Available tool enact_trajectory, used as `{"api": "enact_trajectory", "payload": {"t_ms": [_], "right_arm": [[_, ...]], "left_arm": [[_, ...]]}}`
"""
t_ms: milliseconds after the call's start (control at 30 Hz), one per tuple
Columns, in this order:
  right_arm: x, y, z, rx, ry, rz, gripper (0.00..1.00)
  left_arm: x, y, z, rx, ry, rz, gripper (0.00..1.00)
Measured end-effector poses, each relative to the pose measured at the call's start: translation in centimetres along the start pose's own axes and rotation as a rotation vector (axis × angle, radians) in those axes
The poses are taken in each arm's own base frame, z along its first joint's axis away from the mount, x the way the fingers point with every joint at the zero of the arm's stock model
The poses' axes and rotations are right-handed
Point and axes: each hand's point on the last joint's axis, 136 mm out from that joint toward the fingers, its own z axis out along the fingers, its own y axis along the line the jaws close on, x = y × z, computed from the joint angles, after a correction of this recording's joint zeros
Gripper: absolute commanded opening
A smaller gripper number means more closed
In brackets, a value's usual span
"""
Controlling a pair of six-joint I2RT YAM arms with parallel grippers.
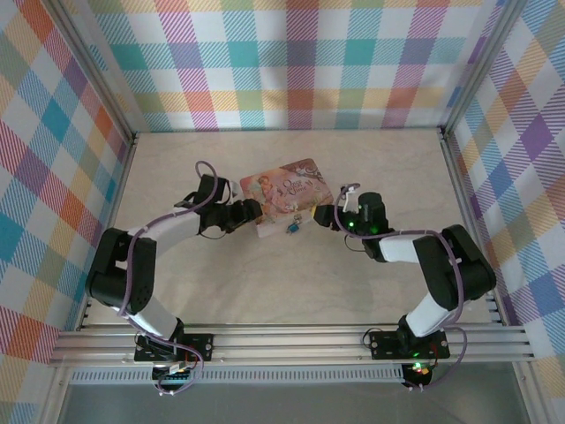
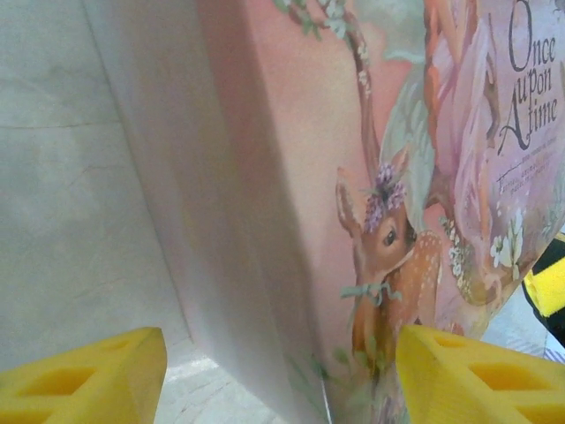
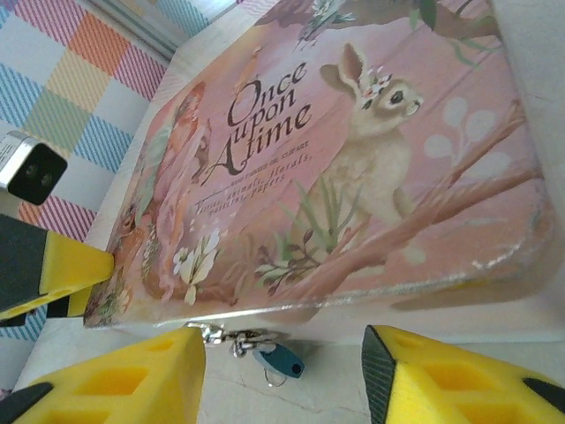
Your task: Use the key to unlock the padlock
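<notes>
The job looks barely begun. The padlock (image 3: 279, 360) hangs at the clasp (image 3: 228, 336) on the near edge of the pink tin (image 3: 371, 177). The tin lies flat on the surface (image 1: 265, 291), about midway between the two arms. The padlock's blue body sits just off the tin's front wall. Its shackle is too small to read as shut or sprung, but nothing suggests it has come free of the clasp. The key already sits in the lock. A thin loop shows just below the blue body, and I cannot say whether it belongs to the shackle or to the key.

The left claw (image 2: 281, 353) stands open, its yellow fingers (image 2: 88, 375) astride the tin's near left corner. Bare surface shows between one finger and the tin's side wall, so I judge it is not clamping the tin. The right claw (image 3: 282, 349) is open as well, at the tin's near right side. The padlock lies ahead between its fingers and touches neither, and the claw carries nothing.

By my reckoning almost everything is left to do. The tin needs steadying, the key already in the lock must be gripped and turned until the shackle springs.
</notes>
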Motion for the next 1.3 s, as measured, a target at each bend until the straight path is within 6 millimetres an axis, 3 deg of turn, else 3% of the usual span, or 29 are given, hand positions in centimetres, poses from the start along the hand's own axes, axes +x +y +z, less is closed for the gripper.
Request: {"api": "enact_trajectory", "payload": {"t_ms": [100, 333, 500, 700, 867, 1300], "right_arm": [[0.4, 0.4, -0.5, -0.031, -0.009, -0.004, 0.61], [1.7, 2.3, 0.2, -0.128, -0.017, -0.012, 0.74], [3.9, 2.2, 1.6, -0.145, 0.026, 0.008, 0.77], [4.6, 2.3, 3.2, -0.16, 0.044, 0.014, 0.78], [4.3, 2.5, 4.2, -0.182, 0.029, 0.013, 0.78], [5.3, 2.0, 5.7, -0.193, 0.047, 0.035, 0.75]], "left_arm": [[-0.7, -1.1, -1.3, 0.0, -0.017, 0.012, 0.7], [-4.0, -6.5, -4.5, 0.084, -0.095, 0.096, 0.69], [-4.5, -9.6, -3.7, 0.135, -0.067, 0.143, 0.68], [-4.3, -9.3, 0.4, 0.122, 0.018, 0.134, 0.65], [-3.9, -8.3, 2.6, 0.104, 0.064, 0.12, 0.64], [-3.8, -8.3, 2.9, 0.104, 0.07, 0.127, 0.64]]}}
